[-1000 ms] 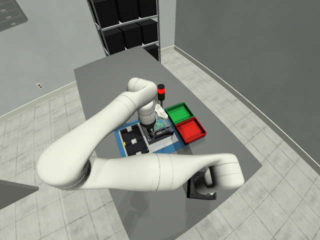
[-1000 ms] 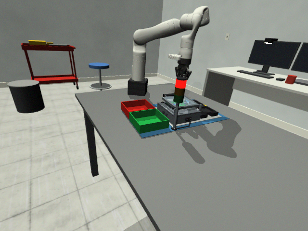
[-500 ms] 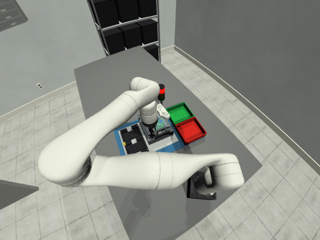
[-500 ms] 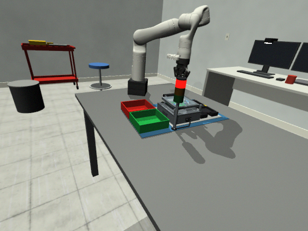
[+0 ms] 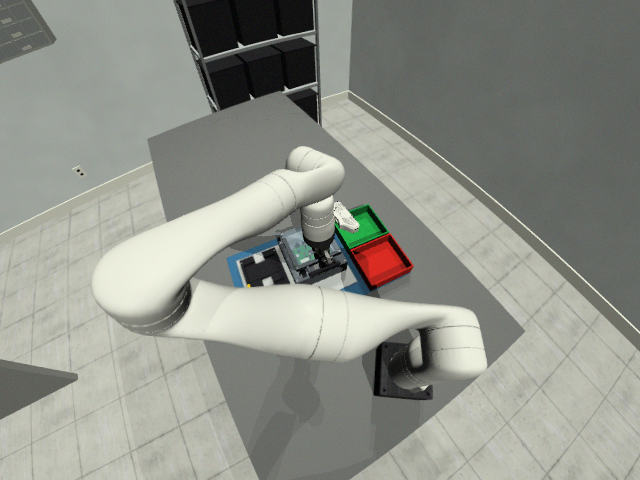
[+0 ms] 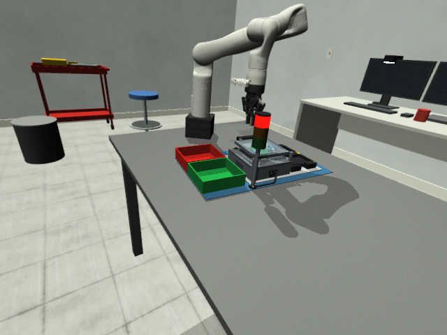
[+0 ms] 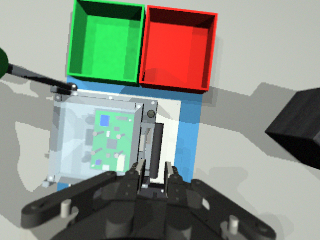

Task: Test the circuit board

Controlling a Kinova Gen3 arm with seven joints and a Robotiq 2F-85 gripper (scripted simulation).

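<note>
The green circuit board [image 7: 109, 139] lies in the grey tester [image 5: 310, 255] under the clear lid [image 7: 90, 142], which is down over it. The signal light [image 6: 262, 121] beside the tester glows red on its top segment. My gripper [image 7: 154, 167] hangs above the tester's latch side, over the black handle and hook [image 7: 154, 145]. Its fingers stand a little apart with nothing between them. It also shows in the exterior view [image 6: 252, 109], well above the tester and just behind the light. The red bin [image 7: 177, 47] and the green bin [image 7: 105, 42] stand side by side next to the tester.
The black tray [image 5: 263, 268] sits on the blue mat on the tester's other side. The light's pole [image 7: 35, 75] stands at the tester's corner near the green bin. The arm's black base [image 7: 300, 130] is on the table beyond the red bin.
</note>
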